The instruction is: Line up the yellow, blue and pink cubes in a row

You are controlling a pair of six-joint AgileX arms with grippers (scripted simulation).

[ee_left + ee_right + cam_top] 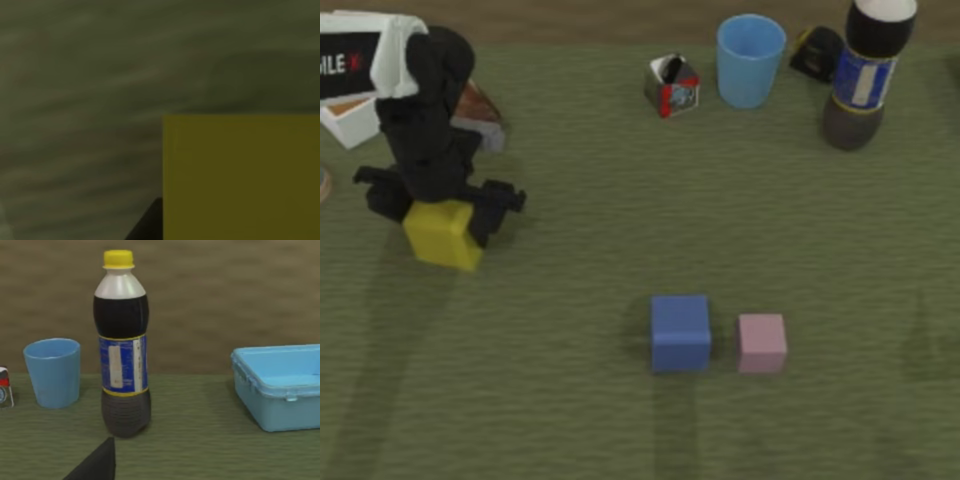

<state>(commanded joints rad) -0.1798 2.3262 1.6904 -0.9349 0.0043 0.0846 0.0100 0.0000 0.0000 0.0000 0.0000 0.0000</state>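
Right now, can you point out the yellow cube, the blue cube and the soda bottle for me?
yellow cube (pixel 442 236), top view, on its top face.
blue cube (pixel 680 332), top view, on its top face.
soda bottle (pixel 121 360), right wrist view, on its blue label.

1. The left arm (pixel 425 95) is matte black and bulky, built of rounded segments.
2. Its upper part is wrapped in a white casing (pixel 390 45) with a black panel carrying white letters, of which only "ILE" and a small red mark show.
3. The left gripper (pixel 442 205) is black and blocky, with a flat crossbar and square-ended fingers (pixel 490 215).
4. In the right wrist view, a dark, pointed wedge of the right gripper (pixel 97 462) shows, plain and unmarked.
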